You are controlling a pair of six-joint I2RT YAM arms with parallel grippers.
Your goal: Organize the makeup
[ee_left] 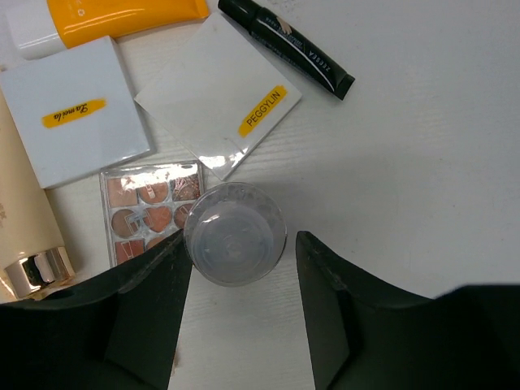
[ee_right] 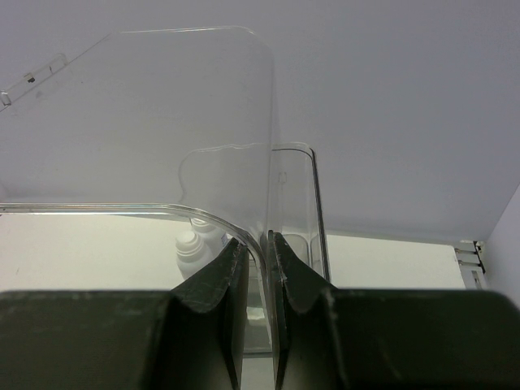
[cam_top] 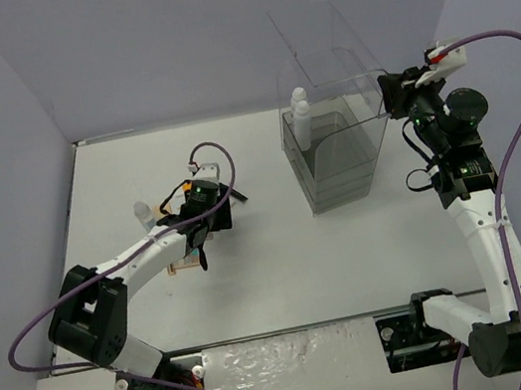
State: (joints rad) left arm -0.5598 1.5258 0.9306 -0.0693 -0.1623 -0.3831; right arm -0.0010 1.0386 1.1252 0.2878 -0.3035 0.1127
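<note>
In the left wrist view a white bottle (ee_left: 235, 234) stands upright, seen from above, between the jaws of my open left gripper (ee_left: 241, 272), close to the left finger. Beyond it lie the multicolour eyeshadow palette (ee_left: 146, 213), two white square compacts (ee_left: 77, 110) (ee_left: 219, 93), the orange tube, the black slim tube (ee_left: 288, 45) and the beige tube (ee_left: 24, 219). My right gripper (ee_right: 258, 252) is shut on the rim of the clear plastic case (cam_top: 337, 141). Two white bottles (cam_top: 300, 107) stand inside it.
In the top view my left gripper (cam_top: 200, 238) hangs over the makeup pile left of centre, with a white bottle (cam_top: 146, 213) beside the arm. The case's raised lid (ee_right: 162, 97) stands at the back right. Grey walls enclose the table.
</note>
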